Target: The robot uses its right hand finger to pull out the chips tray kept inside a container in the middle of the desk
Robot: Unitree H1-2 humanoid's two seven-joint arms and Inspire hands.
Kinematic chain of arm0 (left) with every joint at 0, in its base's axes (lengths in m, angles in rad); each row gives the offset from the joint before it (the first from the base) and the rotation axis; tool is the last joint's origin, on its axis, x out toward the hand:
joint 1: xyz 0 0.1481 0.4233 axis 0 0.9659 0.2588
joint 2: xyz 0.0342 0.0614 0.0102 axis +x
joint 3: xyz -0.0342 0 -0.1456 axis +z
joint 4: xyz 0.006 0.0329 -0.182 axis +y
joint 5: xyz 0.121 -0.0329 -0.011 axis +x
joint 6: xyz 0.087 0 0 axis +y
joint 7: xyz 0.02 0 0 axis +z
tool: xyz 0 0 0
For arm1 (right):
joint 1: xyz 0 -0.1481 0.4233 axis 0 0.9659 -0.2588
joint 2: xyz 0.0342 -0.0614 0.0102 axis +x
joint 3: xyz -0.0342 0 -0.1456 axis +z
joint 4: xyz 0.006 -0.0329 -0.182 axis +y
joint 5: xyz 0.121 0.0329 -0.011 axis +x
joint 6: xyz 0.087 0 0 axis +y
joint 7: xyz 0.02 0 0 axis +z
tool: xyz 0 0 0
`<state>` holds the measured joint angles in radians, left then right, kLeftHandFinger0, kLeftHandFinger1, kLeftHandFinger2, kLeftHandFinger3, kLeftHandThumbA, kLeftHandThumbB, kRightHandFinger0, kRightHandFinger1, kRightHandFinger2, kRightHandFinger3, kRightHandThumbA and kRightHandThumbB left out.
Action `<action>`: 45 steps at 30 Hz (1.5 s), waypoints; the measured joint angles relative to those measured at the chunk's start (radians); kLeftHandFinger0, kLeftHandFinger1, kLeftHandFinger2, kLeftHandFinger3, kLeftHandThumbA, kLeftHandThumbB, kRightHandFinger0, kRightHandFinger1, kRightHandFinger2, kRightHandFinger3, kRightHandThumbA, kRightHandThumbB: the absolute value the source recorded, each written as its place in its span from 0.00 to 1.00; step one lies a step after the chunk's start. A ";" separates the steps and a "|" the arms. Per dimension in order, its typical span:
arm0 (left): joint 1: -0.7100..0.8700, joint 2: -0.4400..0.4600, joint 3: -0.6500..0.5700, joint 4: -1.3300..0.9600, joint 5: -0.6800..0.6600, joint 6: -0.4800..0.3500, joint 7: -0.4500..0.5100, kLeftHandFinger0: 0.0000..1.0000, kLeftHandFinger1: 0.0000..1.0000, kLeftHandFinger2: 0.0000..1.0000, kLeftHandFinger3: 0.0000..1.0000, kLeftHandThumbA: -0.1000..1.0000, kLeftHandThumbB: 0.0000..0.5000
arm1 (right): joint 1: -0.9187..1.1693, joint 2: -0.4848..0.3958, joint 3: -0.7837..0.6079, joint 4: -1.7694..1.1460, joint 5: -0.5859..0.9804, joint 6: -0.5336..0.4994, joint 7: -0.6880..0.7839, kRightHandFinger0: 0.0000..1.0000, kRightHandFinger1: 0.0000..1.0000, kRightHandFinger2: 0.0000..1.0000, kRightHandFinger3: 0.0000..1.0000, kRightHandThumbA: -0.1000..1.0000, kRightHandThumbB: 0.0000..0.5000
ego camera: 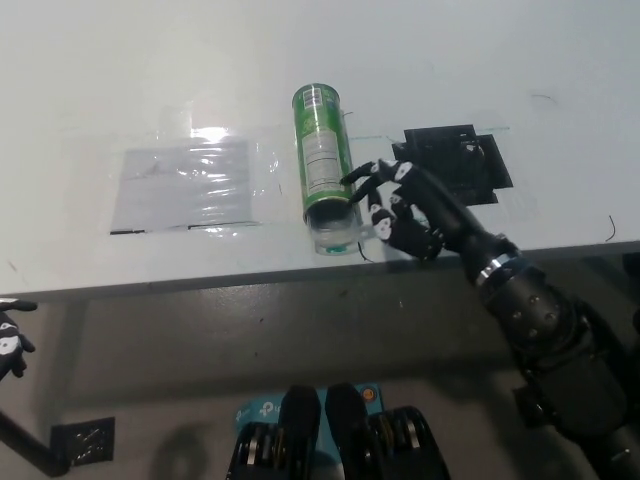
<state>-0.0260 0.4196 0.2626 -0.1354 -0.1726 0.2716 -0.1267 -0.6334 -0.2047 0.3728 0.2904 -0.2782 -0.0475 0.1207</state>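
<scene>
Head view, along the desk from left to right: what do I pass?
Left hand below the desk edge → clear plastic sheet → green can lying down → right hand beside the can's mouth → black patch.

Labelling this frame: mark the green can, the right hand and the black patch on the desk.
green can (323,150), head view, on the label at mid-body.
right hand (402,207), head view, on the back of the hand.
black patch (470,160), head view, on its uncovered right part.
</scene>
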 measured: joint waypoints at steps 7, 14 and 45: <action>0.000 0.001 0.000 0.000 0.001 0.000 -0.011 0.26 0.22 0.26 0.50 0.16 0.00 | -0.020 0.028 0.016 0.077 -0.027 -0.063 0.000 0.00 0.00 0.54 0.63 0.00 0.43; -0.001 0.002 0.003 -0.002 0.003 0.008 -0.012 0.27 0.23 0.28 0.51 0.18 0.00 | -0.028 0.038 0.021 0.132 -0.057 -0.115 0.000 0.00 0.00 0.51 0.57 0.00 0.44; -0.008 0.021 0.013 -0.009 0.002 0.011 -0.033 0.26 0.23 0.28 0.50 0.23 0.00 | -0.055 0.056 0.038 0.323 -0.216 -0.270 -0.117 0.00 0.00 0.55 0.60 0.00 0.39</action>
<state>-0.0336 0.4409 0.2757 -0.1444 -0.1705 0.2829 -0.1595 -0.6883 -0.1487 0.4106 0.6130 -0.4942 -0.3177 0.0034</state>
